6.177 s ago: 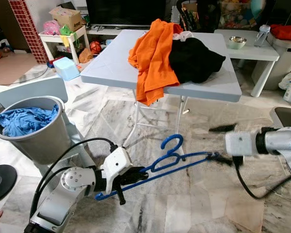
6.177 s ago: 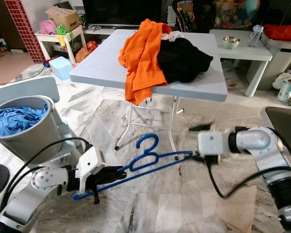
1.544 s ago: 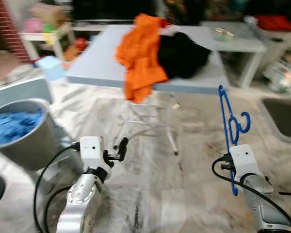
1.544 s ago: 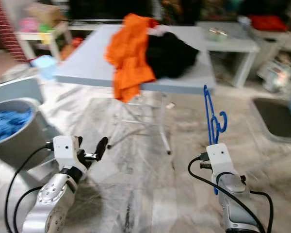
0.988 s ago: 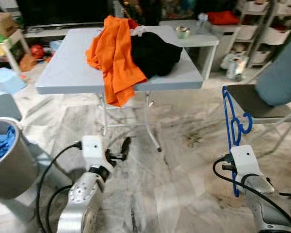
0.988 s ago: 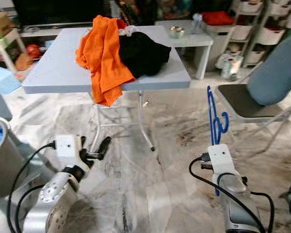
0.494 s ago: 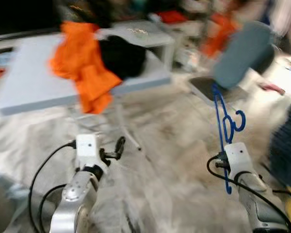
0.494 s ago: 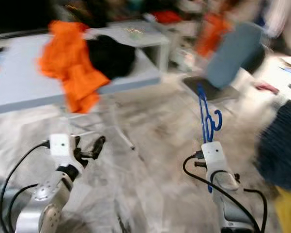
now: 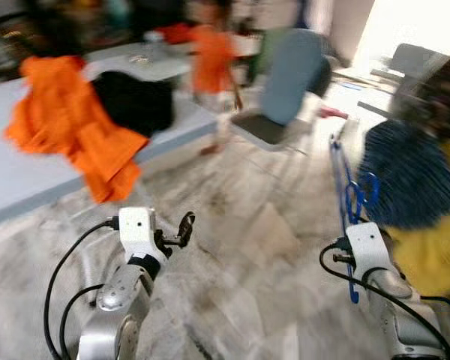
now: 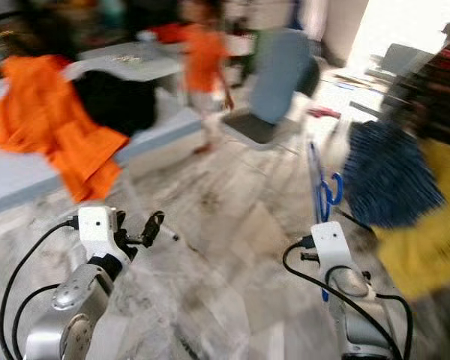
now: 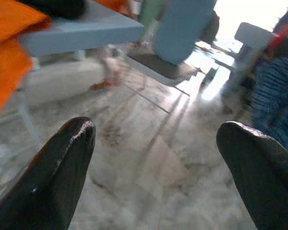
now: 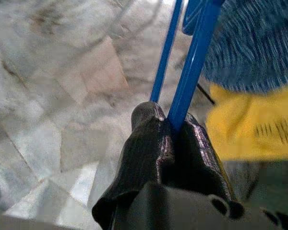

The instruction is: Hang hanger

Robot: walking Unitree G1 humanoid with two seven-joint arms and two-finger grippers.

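Observation:
A blue plastic hanger (image 9: 343, 187) stands upright in front of my right arm, its hook (image 9: 362, 191) pointing right. My right gripper (image 12: 169, 122) is shut on the hanger's lower bars (image 12: 192, 62), which rise out of the closed fingers. My left gripper (image 9: 184, 226) is held out low over the marble floor, open with nothing in it; its fingertips (image 11: 69, 143) stand far apart in the left wrist view. The head views are blurred by motion.
A grey folding table (image 9: 30, 180) with orange (image 9: 64, 131) and black clothes (image 9: 135, 101) is at the left. A blue-grey chair (image 9: 289, 79) stands beyond. A person in an orange top (image 9: 212, 64) is behind the table. Blue (image 9: 409, 176) and yellow garments (image 9: 431, 255) hang close on the right.
The camera has swung right: the table slid left in view and the hanging blue and yellow garments came closer. The right gripper still holds the hanger upright; the left stays open.

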